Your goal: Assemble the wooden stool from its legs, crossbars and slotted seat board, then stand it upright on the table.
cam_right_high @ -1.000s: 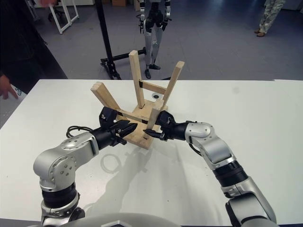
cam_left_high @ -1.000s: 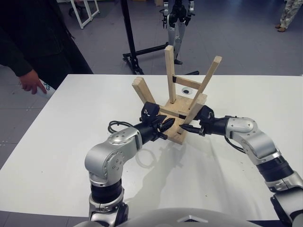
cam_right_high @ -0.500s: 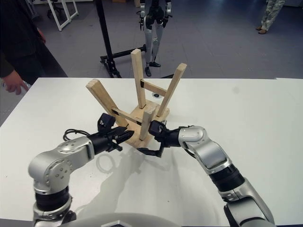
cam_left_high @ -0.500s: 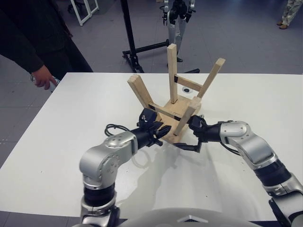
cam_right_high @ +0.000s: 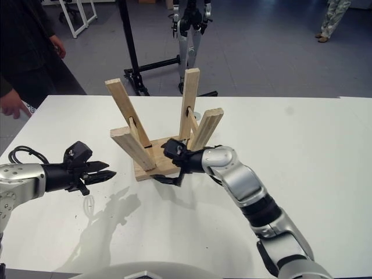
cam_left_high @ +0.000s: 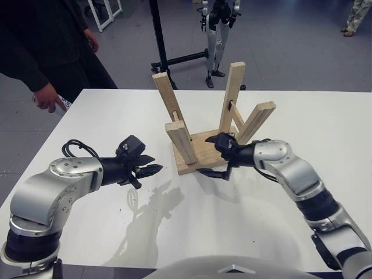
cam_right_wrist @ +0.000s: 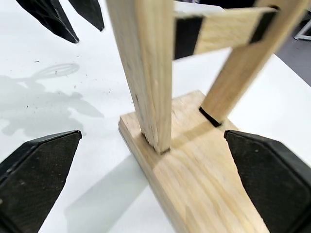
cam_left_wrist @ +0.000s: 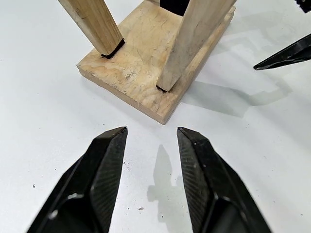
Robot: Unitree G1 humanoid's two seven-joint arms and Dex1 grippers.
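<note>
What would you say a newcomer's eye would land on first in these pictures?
The wooden stool stands out, upside down on the table, seat board flat and legs up. The right tool, open, sits at the board's near edge; the left tool, open, hangs apart to the stool's left.

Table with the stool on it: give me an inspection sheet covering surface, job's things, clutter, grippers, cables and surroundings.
Surface: white table, few dark specks.
Job's things: stool upside down, seat board flat on the table, legs up, crossbars fitted.
Clutter: nothing seen.
Grippers: left gripper open, clear of the stool; right gripper open at the seat board's edge, contact unclear.
Cables: black cable looped at the left forearm.
Surroundings: black stand, another humanoid beyond the table.
</note>
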